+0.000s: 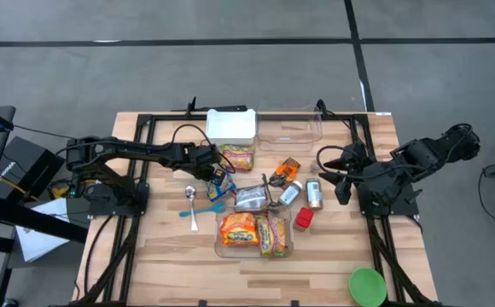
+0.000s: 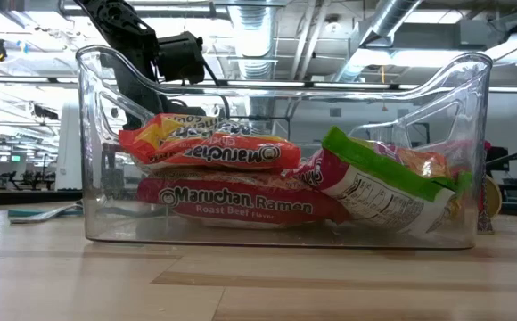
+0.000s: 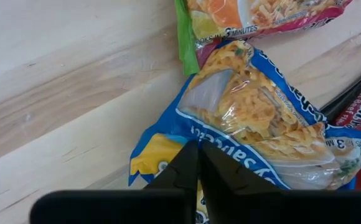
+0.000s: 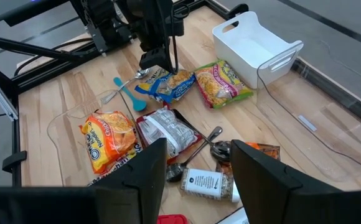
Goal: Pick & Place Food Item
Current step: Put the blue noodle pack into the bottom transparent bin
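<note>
Left tool (image 3: 197,163) is pressed together on the edge of the blue noodle packet (image 3: 249,118), which lies on the table (image 1: 162,256) near its middle, just beside the pink noodle packet (image 1: 238,157). Such a packet is probably light, with thin, slippery film and brittle noodles inside, so I judge the flat sealed edge the best place to hold it. Right tool (image 4: 199,171) waits spread at the right side, holding nothing.

Ramen packets (image 2: 241,183) in clear bin (image 2: 98,134)
</note>
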Available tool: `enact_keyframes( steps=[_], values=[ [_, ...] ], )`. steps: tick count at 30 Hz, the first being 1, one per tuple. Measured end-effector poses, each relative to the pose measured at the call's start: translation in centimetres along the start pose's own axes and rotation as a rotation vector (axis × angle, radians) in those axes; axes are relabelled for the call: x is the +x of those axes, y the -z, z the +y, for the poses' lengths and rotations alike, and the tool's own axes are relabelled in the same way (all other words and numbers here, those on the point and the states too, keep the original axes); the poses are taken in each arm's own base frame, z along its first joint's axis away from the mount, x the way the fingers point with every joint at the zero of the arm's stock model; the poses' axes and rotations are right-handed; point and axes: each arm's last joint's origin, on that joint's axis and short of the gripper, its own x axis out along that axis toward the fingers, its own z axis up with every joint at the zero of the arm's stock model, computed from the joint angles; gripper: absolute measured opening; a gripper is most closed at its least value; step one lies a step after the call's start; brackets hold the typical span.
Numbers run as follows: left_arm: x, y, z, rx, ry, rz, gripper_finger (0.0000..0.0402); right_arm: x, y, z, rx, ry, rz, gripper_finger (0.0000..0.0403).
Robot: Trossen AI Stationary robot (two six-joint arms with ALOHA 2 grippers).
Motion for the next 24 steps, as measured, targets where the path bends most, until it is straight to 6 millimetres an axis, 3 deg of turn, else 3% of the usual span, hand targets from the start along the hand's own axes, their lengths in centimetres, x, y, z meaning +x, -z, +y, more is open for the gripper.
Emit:
enact_keyframes(
  steps=[13,24],
  values=[
    [-0.7,-0.2,-0.2,0.017,0.041,-0.031,0.0000,0.0,0.0,0.0,0.000,0.000,0.000,0.0171],
    [-6.9,-1.2,0.5,0.016,0.228,-0.239,0.0000,0.0,0.0,0.0,-0.003,0.002,0.002,0.0171]
  ],
)
